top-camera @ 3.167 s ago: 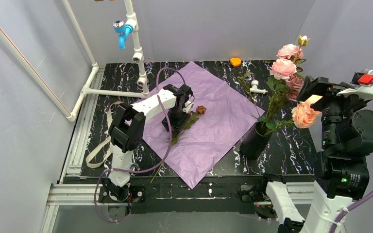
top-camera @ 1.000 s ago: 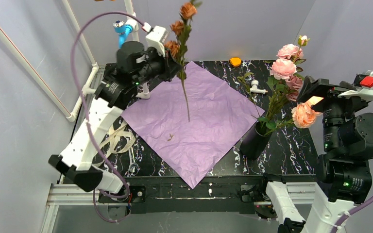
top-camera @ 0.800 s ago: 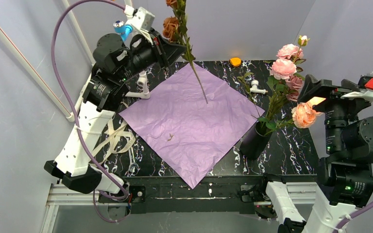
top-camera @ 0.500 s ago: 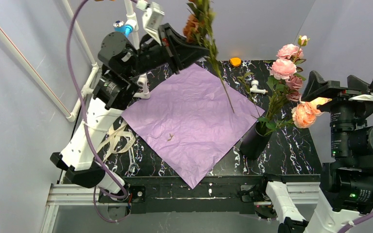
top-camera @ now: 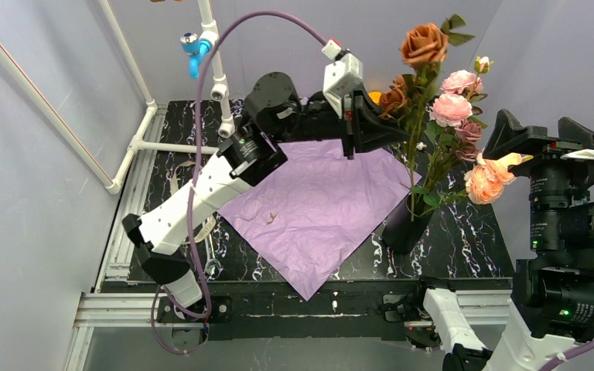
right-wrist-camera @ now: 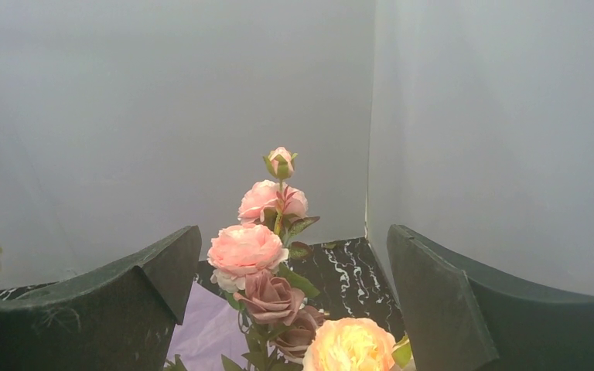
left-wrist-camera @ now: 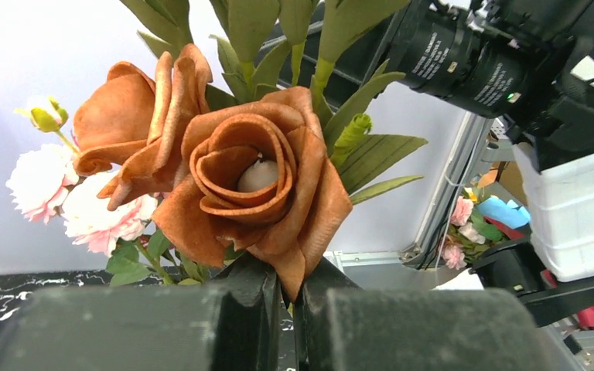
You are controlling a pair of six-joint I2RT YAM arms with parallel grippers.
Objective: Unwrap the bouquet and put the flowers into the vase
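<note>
Pinching rusty brown rose [top-camera: 424, 45] by its stem, left gripper [top-camera: 393, 137] jaws pressed together, stem running down toward vase [top-camera: 402, 226] at right; inside mouth or not, cannot tell. Right gripper [top-camera: 537, 133] spread wide, empty, just right of pink flowers [top-camera: 452, 108] in vase.

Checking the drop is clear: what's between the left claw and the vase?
Top view: only stems and leaves. The brown rose in the left claw trails its stem toward the vase, beside those of the pink roses.
</note>
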